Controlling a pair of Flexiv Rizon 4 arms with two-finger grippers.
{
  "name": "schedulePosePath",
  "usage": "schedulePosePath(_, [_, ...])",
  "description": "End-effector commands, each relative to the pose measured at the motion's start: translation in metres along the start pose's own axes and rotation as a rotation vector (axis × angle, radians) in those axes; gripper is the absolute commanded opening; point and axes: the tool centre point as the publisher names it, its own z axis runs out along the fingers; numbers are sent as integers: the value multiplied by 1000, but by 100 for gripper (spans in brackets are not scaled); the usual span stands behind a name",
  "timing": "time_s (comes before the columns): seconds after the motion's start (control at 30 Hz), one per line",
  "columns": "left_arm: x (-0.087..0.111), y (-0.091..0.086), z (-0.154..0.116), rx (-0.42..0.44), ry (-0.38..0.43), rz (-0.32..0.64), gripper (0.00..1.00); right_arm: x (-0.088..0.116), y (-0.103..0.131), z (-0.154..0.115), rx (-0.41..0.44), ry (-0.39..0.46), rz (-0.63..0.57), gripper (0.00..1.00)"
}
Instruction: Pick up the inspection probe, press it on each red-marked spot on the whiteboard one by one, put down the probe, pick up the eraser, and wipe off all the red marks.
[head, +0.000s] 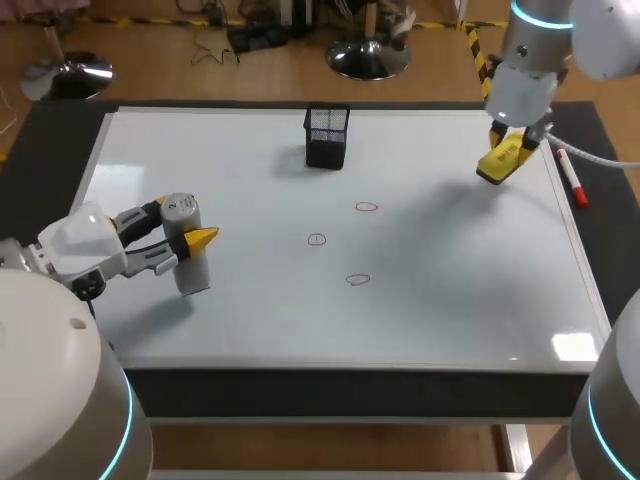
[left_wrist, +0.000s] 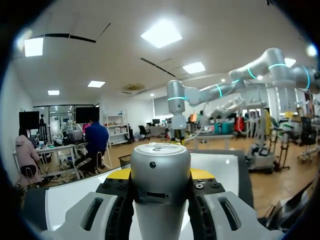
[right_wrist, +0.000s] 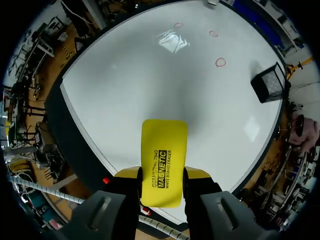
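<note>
- A white rectangular whiteboard (head: 450, 290) lies flat on a dark bench (head: 60, 140) and fills most of the head view.
- Three small red circular marks sit near the middle of the frame: one uppermost and furthest right (head: 366, 207), one below it to the left (head: 316, 239), and one lowest (head: 358, 279). They are apart from each other.
- The left pincer (head: 192, 240) is at the lower left of the frame, over the board's left part. Its two yellow-tipped fingers press from both sides on a grey cylindrical inspection probe with a silver cap (head: 188, 262).
- The probe is held upright, well to the left of the marks. Whether its foot touches the board cannot be told.
- The right pincer (right_wrist: 162, 179) is at the upper right of the frame, over the board's far right corner. Its fingers clamp a flat yellow rectangular eraser (right_wrist: 164, 145) by its two long edges; most of the eraser sticks out ahead of the fingers.
- A black mesh pen holder (head: 327, 137) stands on the board at the upper middle of the frame, beyond the marks.
- A white marker pen with red ends (head: 572, 178) lies along the board's right edge, near the eraser.
</note>
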Motion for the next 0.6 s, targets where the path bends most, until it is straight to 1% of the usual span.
schedulePosePath(0.03, [1,-1,1,-1,-6,1,0,-8,43,-9,77,10,-66,0])
schedulePosePath(0.2, [1,-1,1,-1,-6,1,0,-22,81,-8,108,20,-169,0])
schedulePosePath(0.33, [1,-1,1,-1,-6,1,0,-34,107,-6,100,8,-260,0])
schedulePosePath(0.47, [1,-1,1,-1,-6,1,0,-45,138,-10,87,-10,-342,0])
schedulePosePath(0.6, [1,-1,1,-1,-6,1,0,-59,174,-11,83,-1,-456,0])
